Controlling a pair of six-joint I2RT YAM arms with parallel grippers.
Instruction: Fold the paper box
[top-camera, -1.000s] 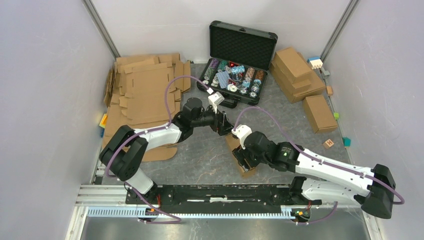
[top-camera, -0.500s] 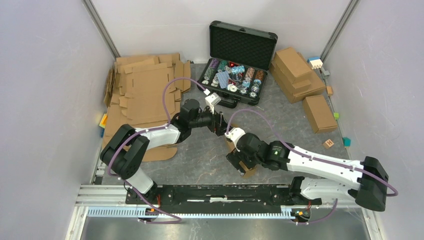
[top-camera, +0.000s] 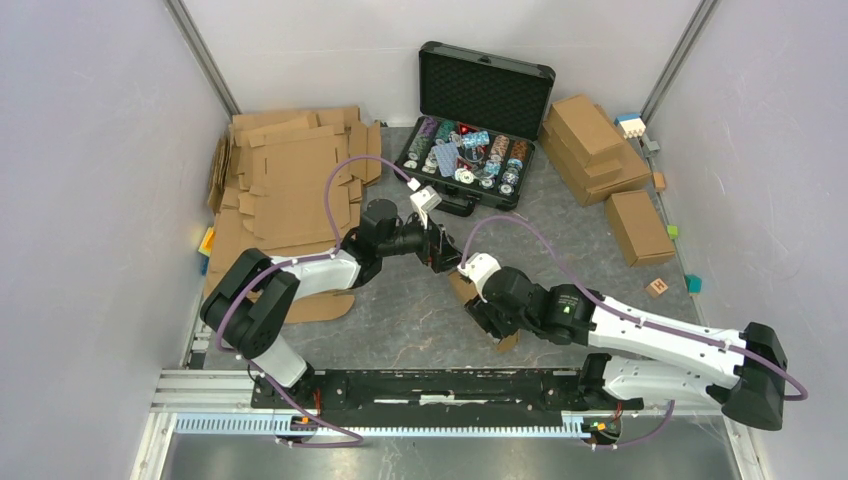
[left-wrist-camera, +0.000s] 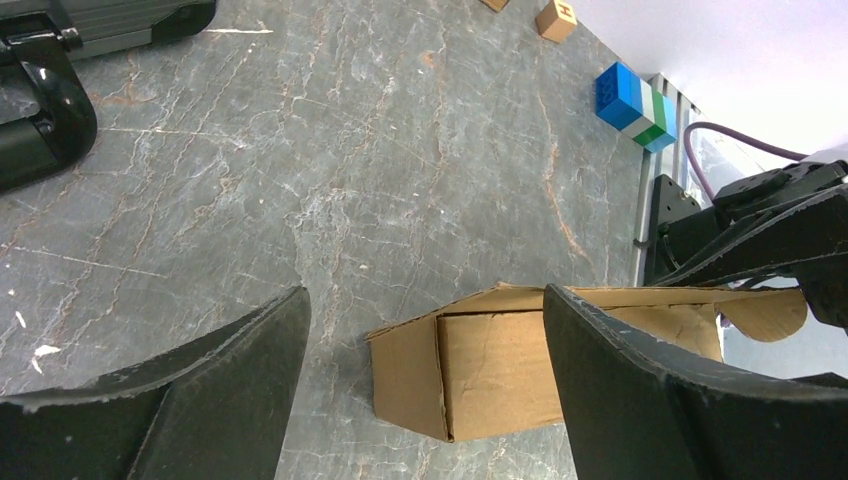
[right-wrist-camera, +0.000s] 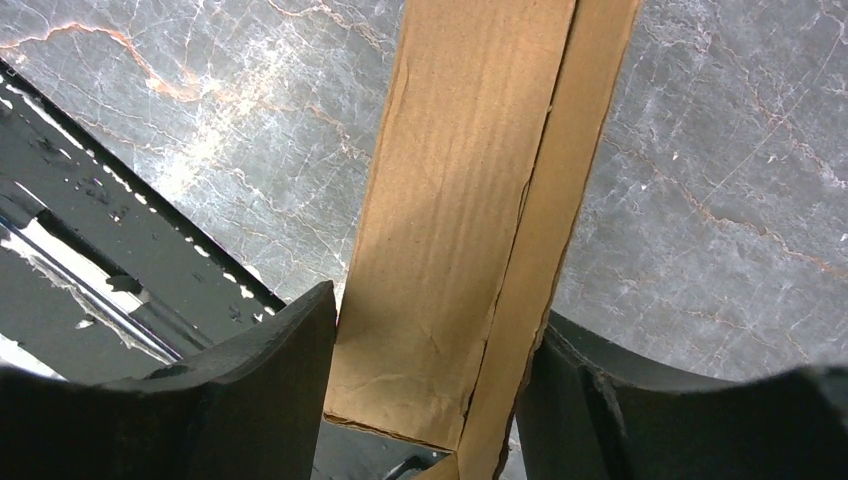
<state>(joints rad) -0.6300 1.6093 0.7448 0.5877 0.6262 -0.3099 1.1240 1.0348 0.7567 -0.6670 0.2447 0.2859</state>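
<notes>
The paper box (top-camera: 461, 286) is held up above the grey tabletop (top-camera: 400, 310), near the middle and slightly toward the near edge, partly folded with one long side wall standing up. The right gripper (right-wrist-camera: 430, 300) is reaching down over its near end and grasping it: the cardboard is running between the two fingers (right-wrist-camera: 270, 370), and both are pressing against its sides. The left gripper (left-wrist-camera: 425, 300) is hovering just beyond the box's far end (its jaws are standing wide apart), holding nothing and touching nothing. Further out, a stack of flat cardboard sheets (top-camera: 290, 180) is sitting at the far left, an open black case of chips (top-camera: 480, 100) at the far middle, and finished boxes (top-camera: 595, 150) at the far right.
</notes>
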